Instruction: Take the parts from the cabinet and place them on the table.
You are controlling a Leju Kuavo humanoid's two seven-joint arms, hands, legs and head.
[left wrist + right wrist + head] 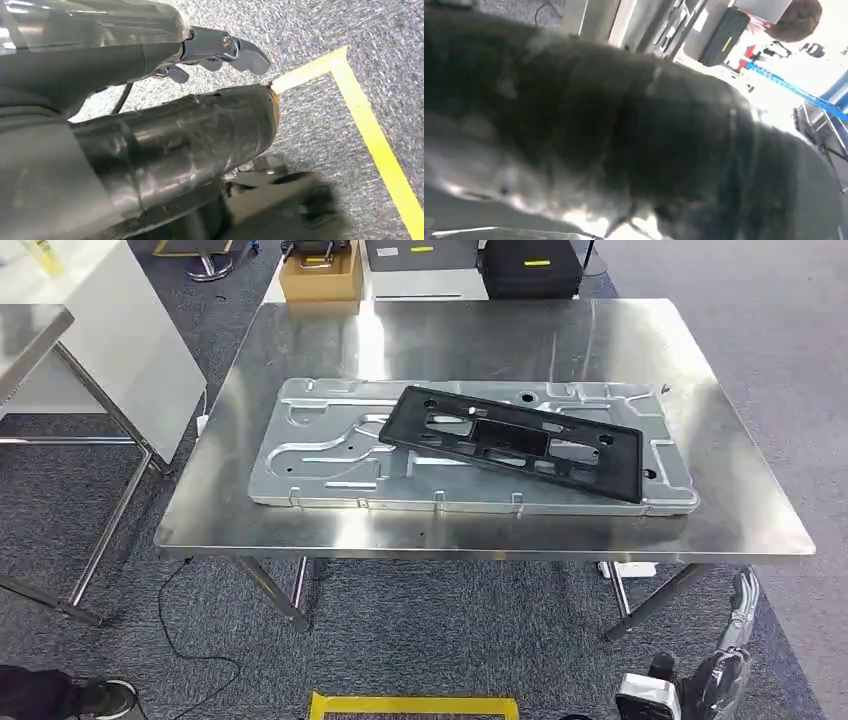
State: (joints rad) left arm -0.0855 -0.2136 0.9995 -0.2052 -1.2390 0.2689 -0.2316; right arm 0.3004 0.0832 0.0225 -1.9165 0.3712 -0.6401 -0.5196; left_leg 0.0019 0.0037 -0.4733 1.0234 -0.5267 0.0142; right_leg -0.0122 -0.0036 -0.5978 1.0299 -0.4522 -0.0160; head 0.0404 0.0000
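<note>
On the steel tabletop (700,360) lies a wide silver stamped panel (330,455), flat. A black plastic frame (515,440) rests on top of it, angled across its right half. My left hand (220,52) hangs low over grey carpet with yellow tape (375,145), fingers (250,56) loosely apart, holding nothing. My right hand (735,645) hangs beside the table's near right leg; I cannot tell its fingers' state.
</note>
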